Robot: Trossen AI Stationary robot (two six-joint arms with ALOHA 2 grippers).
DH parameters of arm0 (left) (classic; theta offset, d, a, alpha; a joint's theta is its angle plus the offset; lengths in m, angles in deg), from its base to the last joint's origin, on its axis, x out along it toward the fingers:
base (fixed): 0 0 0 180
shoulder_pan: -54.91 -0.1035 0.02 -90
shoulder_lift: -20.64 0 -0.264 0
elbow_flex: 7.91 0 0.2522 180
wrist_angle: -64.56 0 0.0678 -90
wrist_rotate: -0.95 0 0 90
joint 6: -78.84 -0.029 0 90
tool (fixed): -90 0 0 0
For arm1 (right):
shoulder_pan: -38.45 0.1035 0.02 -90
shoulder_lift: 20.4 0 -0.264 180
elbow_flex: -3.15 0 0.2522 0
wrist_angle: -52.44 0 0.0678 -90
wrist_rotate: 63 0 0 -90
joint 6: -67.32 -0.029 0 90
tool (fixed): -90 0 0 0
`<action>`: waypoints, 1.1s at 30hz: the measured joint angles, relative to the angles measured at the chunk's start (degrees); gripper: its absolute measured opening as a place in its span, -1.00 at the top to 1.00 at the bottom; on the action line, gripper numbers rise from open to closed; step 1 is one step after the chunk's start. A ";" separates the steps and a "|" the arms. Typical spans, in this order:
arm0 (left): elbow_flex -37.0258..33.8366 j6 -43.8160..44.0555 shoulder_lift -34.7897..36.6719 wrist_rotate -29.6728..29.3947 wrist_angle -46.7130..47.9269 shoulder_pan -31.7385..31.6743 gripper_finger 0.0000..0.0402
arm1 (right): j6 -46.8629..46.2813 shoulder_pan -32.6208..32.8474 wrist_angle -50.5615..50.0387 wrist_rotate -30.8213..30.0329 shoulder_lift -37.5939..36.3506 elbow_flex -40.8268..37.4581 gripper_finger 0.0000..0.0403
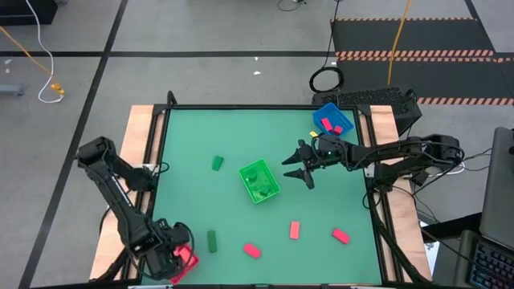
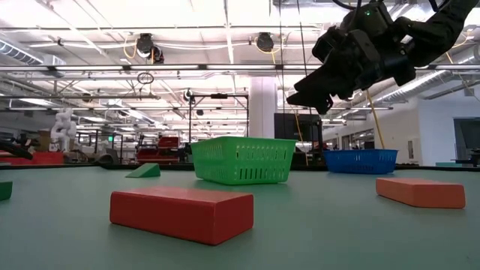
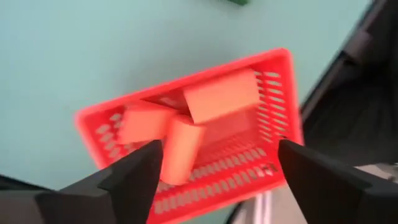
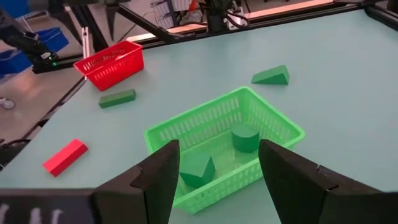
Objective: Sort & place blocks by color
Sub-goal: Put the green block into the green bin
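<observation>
My left gripper (image 3: 217, 180) hangs open above the red bin (image 3: 273, 68) at the table's near left corner (image 1: 183, 261); three red blocks (image 3: 221, 96) lie inside it. My right gripper (image 4: 217, 168) is open and raised beside the green bin (image 1: 259, 181), on its right, empty. That bin holds a green cylinder (image 4: 245, 137) and a green wedge (image 4: 198, 169). Loose on the table are red blocks (image 1: 251, 250) (image 1: 295, 230) (image 1: 341, 235), a green block (image 1: 212, 240) and a green wedge (image 1: 217, 163).
A blue bin (image 1: 333, 120) with pink blocks (image 1: 328, 124) sits at the table's far right corner. In the low view a red block (image 2: 180, 212) lies close to the camera, another (image 2: 420, 191) to its right. A black rail frames the table edge (image 1: 161, 144).
</observation>
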 joint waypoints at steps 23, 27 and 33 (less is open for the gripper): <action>0.00 -21.42 0.17 -21.35 14.47 -32.87 -0.11 | 1.81 0.00 -7.22 -16.63 0.00 -0.02 -0.05; 0.00 -24.87 0.17 -23.93 13.61 -42.43 0.01 | 1.95 0.00 -6.79 -16.53 0.00 -0.02 -0.05; -0.02 -30.81 0.15 -24.03 8.30 -54.26 0.08 | 2.86 0.00 -9.39 -16.39 0.00 -0.02 -0.05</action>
